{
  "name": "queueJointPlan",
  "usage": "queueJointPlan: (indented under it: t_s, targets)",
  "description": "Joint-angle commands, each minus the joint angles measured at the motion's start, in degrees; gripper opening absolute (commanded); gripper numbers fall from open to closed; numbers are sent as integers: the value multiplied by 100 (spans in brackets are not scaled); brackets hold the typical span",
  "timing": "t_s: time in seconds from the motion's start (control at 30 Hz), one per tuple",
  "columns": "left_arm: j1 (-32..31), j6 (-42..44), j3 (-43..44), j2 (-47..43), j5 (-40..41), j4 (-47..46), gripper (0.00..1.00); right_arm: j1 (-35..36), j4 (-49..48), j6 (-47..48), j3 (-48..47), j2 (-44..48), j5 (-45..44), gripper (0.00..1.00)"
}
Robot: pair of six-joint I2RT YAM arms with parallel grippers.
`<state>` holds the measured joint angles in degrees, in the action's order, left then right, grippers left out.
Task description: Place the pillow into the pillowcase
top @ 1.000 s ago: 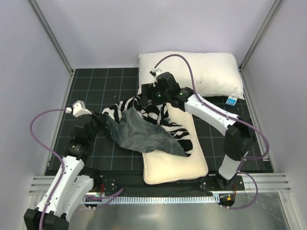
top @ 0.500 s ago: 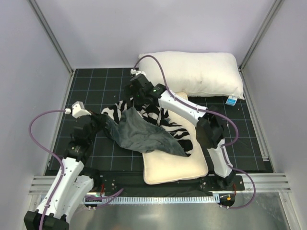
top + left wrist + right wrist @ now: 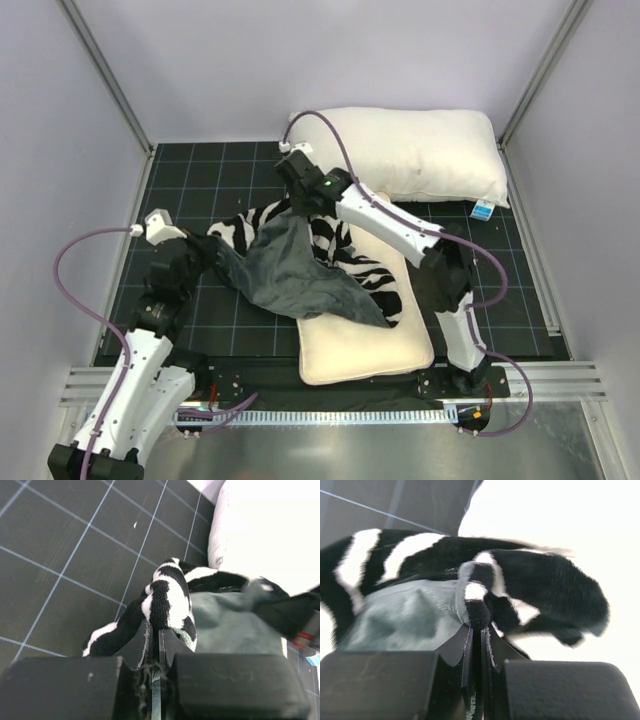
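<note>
The cream pillow (image 3: 365,350) lies flat near the front of the mat, its far half under the pillowcase (image 3: 300,270). The pillowcase is crumpled, with its grey face up in front and zebra stripes behind. My left gripper (image 3: 212,246) is shut on the pillowcase's left end, and a striped fold (image 3: 167,597) bunches at the closed tips of the left gripper (image 3: 155,632). My right gripper (image 3: 294,207) is shut on the far striped edge. In the right wrist view a plush edge (image 3: 475,602) is pinched at the tips of the right gripper (image 3: 481,630).
A larger, puffy white pillow (image 3: 410,150) lies along the back wall, just behind the right arm. A small blue-and-white item (image 3: 483,209) sits on the black gridded mat (image 3: 190,170) at the right. Grey walls and metal posts enclose the mat on three sides.
The right arm, already over the pillowcase's far edge, shut on it. The grey fabric now rises toward it. The left arm barely moved.
</note>
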<state>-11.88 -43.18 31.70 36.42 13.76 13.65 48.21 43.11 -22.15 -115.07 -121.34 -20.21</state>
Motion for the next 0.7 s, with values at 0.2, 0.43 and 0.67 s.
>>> queueJointPlan:
  t_s: [0.2, 0.43, 0.67]
  targets:
    - [10, 274, 2696, -328, 277, 866, 0, -13, -767, 765, 1010, 4620, 419, 6]
    - [19, 486, 4455, -944, -609, 1210, 0, -13, -1165, 590, 2067, 6814, 1588, 4]
    - [10, 328, 5424, -813, -1208, 1307, 1, -13, -1121, 483, 1822, 7002, 2425, 4]
